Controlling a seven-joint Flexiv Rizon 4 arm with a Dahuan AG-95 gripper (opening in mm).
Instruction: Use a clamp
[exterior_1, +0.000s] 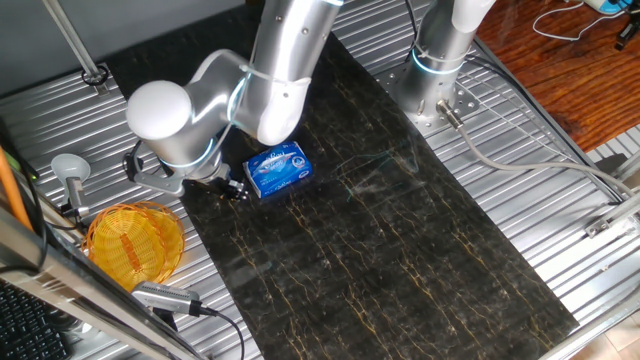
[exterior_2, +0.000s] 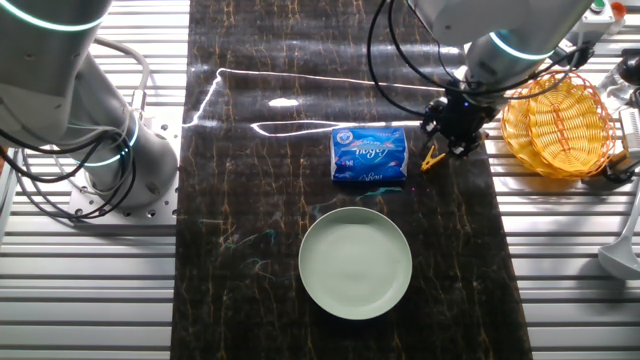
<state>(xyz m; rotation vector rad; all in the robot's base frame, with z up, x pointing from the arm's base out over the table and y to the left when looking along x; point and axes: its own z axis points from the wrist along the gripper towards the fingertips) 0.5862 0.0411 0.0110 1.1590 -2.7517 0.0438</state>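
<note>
Your ridged metal table (exterior_2: 560, 250) carries a dark marbled mat (exterior_2: 250, 250). On the mat lie a blue packet (exterior_2: 369, 155), a pale plate (exterior_2: 355, 262) nearer you, and the clamp (exterior_2: 432, 159) right of the packet.

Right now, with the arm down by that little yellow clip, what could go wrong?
1. The clip is tiny and lies on the dark mat just under the gripper; the fingers could slip off its thin prongs or flick it away.
2. The blue packet sits close beside the clip, so a sideways move may shove it.
3. The wicker basket is near on the other side and the arm could bump it.
</note>
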